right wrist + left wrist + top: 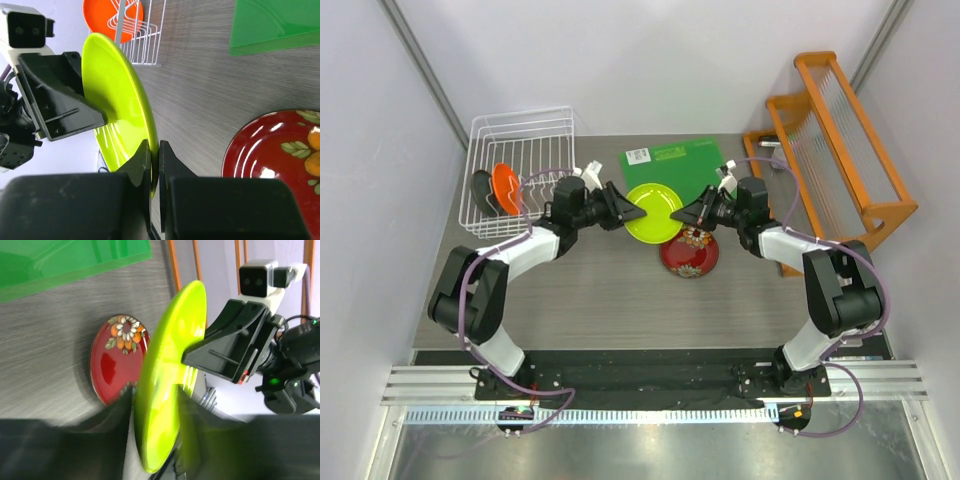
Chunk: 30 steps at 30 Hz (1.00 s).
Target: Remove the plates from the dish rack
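Observation:
The lime green plate [653, 212] hangs roughly flat above the table between both grippers. My right gripper [154, 150] is shut on its rim [120, 100]. My left gripper [156, 402] is opening at the opposite rim, its blurred fingers flanking the plate [170, 365]. In the top view the left gripper [630, 209] is left of the plate and the right gripper [687, 214] is right of it. The red floral plate [689, 252] lies flat on the table. The orange plate [506, 186] and the dark plate [484, 190] stand in the white wire dish rack [520, 135].
A flat green mat [678, 160] lies behind the lime plate. An orange wooden rack with clear slats [840, 140] stands at the right edge. Walls close in the table on the left, back and right.

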Each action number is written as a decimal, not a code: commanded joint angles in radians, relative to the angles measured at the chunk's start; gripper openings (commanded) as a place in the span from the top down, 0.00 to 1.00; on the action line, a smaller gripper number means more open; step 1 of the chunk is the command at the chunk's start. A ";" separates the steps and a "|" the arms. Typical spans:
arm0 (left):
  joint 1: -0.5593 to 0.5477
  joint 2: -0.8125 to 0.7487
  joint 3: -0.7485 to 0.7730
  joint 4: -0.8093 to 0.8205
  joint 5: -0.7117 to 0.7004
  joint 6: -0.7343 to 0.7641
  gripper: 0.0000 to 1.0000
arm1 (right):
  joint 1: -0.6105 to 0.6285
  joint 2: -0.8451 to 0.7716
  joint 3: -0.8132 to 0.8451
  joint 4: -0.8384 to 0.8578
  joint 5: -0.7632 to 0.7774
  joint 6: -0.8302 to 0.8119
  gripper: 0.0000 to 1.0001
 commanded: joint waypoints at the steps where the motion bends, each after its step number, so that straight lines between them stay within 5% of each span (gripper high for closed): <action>1: -0.011 -0.018 0.052 -0.067 -0.032 0.076 0.39 | -0.042 -0.129 -0.043 -0.080 0.095 -0.074 0.99; 5: -0.011 -0.068 0.099 -0.282 -0.219 0.237 0.15 | -0.091 -0.237 -0.023 -0.392 0.250 -0.220 0.99; 8: -0.011 -0.116 0.144 -0.449 -0.458 0.357 0.11 | -0.097 -0.260 0.013 -0.567 0.333 -0.315 0.99; 16: -0.006 -0.231 0.214 -0.651 -1.082 0.552 0.01 | -0.099 -0.233 -0.025 -0.660 0.392 -0.364 0.97; 25: 0.128 -0.259 0.191 -0.675 -1.127 0.561 0.01 | -0.099 -0.115 -0.017 -0.634 0.343 -0.383 0.95; 30: 0.221 -0.271 0.162 -0.671 -1.041 0.535 0.01 | -0.099 -0.082 -0.016 -0.614 0.298 -0.389 0.75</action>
